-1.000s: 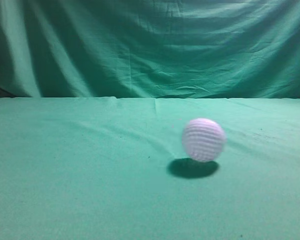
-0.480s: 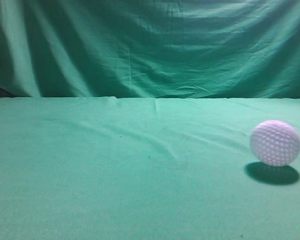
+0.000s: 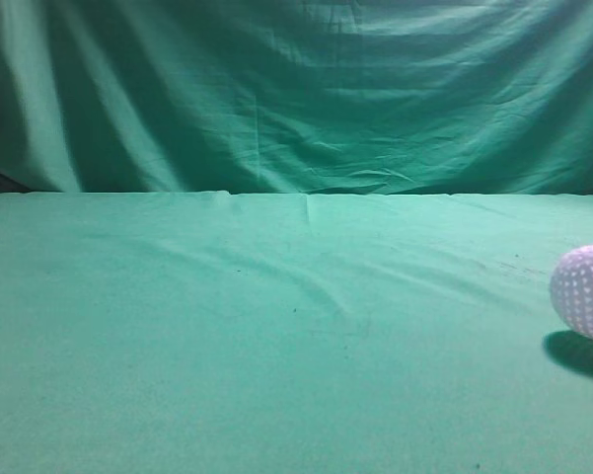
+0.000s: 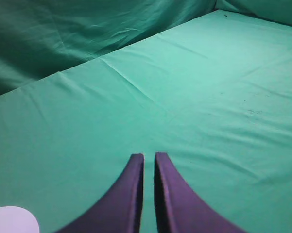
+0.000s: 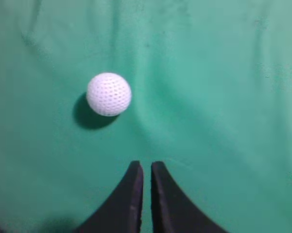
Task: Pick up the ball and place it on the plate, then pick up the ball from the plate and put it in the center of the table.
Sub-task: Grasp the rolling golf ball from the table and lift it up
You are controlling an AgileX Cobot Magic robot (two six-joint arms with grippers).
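Note:
The white dimpled ball point(image 3: 584, 292) lies on the green table point(image 3: 227, 375) at the far right edge of the exterior view, partly cut off. In the right wrist view the ball point(image 5: 109, 94) lies free on the cloth, ahead and to the left of my right gripper point(image 5: 146, 164), which is shut and empty. My left gripper point(image 4: 149, 155) is shut and empty above bare cloth. A white rounded shape, probably the plate point(image 4: 12, 221), shows at the bottom left corner of the left wrist view. Neither gripper shows in the exterior view.
A draped green curtain point(image 3: 296, 89) hangs behind the table's far edge. The cloth has shallow wrinkles across its middle point(image 3: 316, 281).
The ball has rolled to the right across the table, from right of centre to the right edge of the exterior view.

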